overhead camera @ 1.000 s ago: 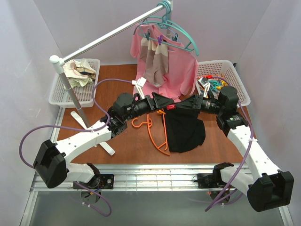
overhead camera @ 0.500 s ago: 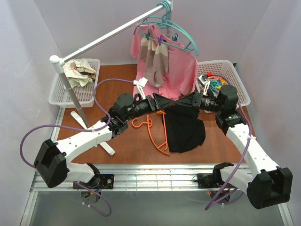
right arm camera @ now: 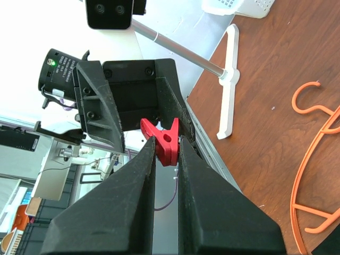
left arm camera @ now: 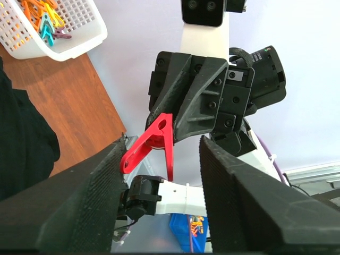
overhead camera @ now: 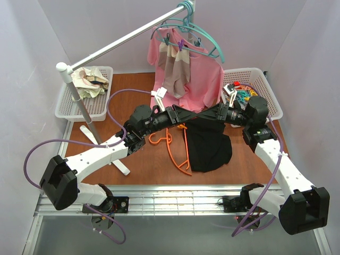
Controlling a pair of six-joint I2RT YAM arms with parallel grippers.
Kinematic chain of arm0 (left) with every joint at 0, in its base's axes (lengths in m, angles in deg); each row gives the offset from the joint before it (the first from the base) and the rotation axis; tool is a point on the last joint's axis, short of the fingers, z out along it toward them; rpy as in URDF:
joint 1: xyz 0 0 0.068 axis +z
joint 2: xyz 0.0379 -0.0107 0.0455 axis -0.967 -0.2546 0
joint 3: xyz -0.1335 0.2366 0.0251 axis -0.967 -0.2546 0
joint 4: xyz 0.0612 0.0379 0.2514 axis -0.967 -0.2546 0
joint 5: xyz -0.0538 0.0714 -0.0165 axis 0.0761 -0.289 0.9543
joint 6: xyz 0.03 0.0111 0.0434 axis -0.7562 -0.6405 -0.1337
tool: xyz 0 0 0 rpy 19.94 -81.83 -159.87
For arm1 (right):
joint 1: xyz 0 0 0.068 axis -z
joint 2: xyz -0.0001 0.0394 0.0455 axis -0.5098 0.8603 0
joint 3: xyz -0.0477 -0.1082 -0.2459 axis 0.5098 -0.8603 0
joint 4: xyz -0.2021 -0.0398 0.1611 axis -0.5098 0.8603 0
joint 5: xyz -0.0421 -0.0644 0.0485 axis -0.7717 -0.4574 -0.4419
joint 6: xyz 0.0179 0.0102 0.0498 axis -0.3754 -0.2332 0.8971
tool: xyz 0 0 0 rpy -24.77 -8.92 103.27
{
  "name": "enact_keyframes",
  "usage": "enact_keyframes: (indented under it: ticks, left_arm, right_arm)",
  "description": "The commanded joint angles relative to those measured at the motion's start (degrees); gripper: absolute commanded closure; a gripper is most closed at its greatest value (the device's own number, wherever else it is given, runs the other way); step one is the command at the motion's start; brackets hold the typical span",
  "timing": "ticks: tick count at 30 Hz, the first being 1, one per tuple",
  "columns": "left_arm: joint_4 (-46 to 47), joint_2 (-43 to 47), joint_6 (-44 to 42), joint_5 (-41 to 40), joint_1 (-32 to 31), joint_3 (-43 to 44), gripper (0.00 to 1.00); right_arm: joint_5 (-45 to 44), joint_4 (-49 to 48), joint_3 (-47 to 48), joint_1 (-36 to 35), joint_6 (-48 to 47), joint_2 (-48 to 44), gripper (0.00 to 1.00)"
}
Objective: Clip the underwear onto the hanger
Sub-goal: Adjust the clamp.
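A brown wooden table (overhead camera: pixel 143 164) carries everything. Above its back half slants a grey garment rail (overhead camera: pixel 122 40). At the rail's high end a pink shirt (overhead camera: pixel 204 79) hangs from teal hangers (overhead camera: pixel 210 48), with a beige-striped cloth (overhead camera: pixel 172 69) pegged in front of it.

A white mesh basket (overhead camera: pixel 66 109) at the rear left holds crumpled pale cloth (overhead camera: pixel 87 79). Its twin (overhead camera: pixel 268 87) at the rear right holds a heap of coloured pegs (overhead camera: pixel 241 95).

The two arms reach in from either side and meet nose to nose over the middle of the table, just above the near edge of the garments.

The underwear (overhead camera: pixel 210 149) lies flat on the table below that meeting point, a little right of centre. The orange hanger (overhead camera: pixel 178 154) lies flat beside it with its hook pointing left. Its left side is bare on the wood, while its right side runs under the black cloth (how far it goes under cannot be seen).

The right gripper (right arm camera: pixel 166 151) is clamped on a red clothes peg (left arm camera: pixel 154 142) and holds it out toward the other arm. The left gripper (left arm camera: pixel 163 139) has its fingers apart, one on each side of the peg — the gap is plainly wider than the peg. One end of the peg sits right at the inner face of one finger, though whether it actually touches is hard to tell.
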Motion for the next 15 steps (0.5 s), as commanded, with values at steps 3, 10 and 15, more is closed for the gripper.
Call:
enact_keyframes:
  ticks: [3,10,15]
  left_arm:
    - [3.51,1.24,0.35,1.68,-0.67,0.91,0.58]
    - [4.74,1.15,0.96,1.85,-0.67,0.3,0.83]
    - [5.18,0.97,1.23,2.03,-0.67,0.12,0.97]
  right_arm:
    - [-0.54,-1.14,-0.68,-0.6,-0.9,0.14,0.99]
    - [-0.71,-1.14,-1.39,-0.77,-0.9,-0.13,0.99]
    - [-0.71,-1.14,-1.65,-0.86,-0.99,-0.04,0.98]
